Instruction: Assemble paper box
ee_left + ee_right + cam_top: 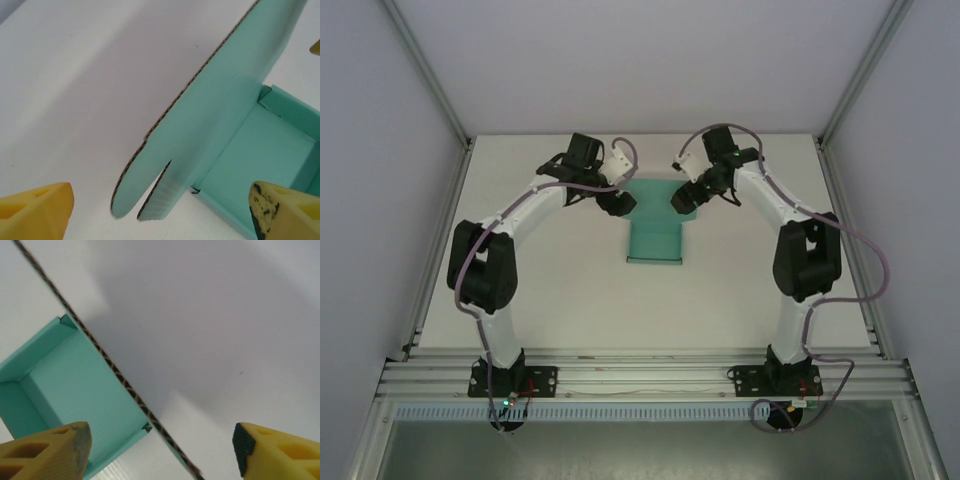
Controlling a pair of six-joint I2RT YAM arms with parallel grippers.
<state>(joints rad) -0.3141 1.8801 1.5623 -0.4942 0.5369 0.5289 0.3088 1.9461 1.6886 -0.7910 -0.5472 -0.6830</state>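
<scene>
Left gripper [162, 196] was released, its yellow fingers [35, 212] wide apart around a rounded flap. Right gripper [162, 436] was likewise spread, straddling a raised wall edge. They flanked the half-folded teal paper box [655, 238] at ten and two o'clock on the white table [570, 295].

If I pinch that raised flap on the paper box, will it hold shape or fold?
The flap shows a corrugated edge, so it is probably stiff between creases but likely hinges at its fold. The paper box looks thin-walled and hollow, so probably light and apt to slide on the smooth table.
</scene>
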